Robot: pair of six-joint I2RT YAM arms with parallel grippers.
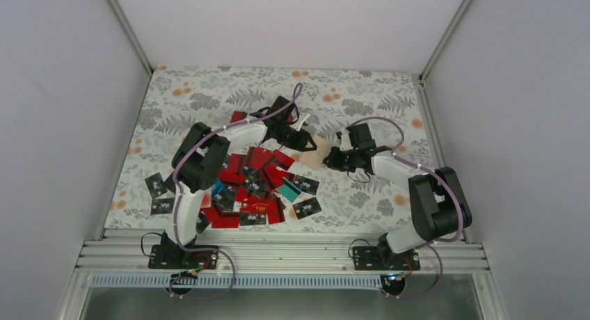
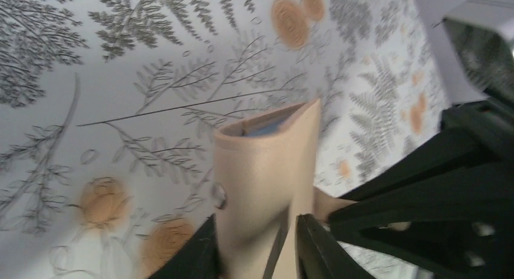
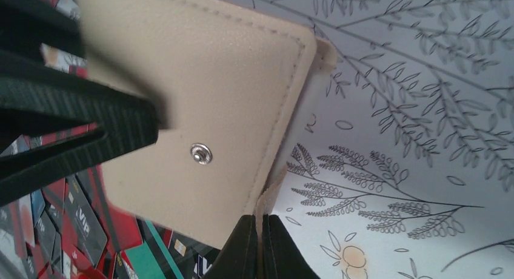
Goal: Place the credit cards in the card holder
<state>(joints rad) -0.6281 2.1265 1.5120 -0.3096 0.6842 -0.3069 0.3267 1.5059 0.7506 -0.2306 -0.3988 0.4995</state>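
Note:
The tan card holder [image 1: 316,153] hangs above the table between both arms, right of the card pile. My left gripper [image 1: 305,142] comes in from the left. In the left wrist view its fingers [image 2: 254,252] lie against both sides of the folded card holder [image 2: 267,170], and a bluish sleeve shows at the holder's far end. My right gripper [image 1: 334,157] is shut on a thin tan edge of the card holder [image 3: 200,97], pinched between its fingertips [image 3: 259,233]. The credit cards [image 1: 254,184], mostly red with some black and teal, lie heaped on the cloth.
A floral cloth [image 1: 376,104] covers the table, with white walls on three sides. Black cards [image 1: 161,195] lie scattered at the left near the cloth's edge. More cards [image 3: 79,230] show below the holder in the right wrist view.

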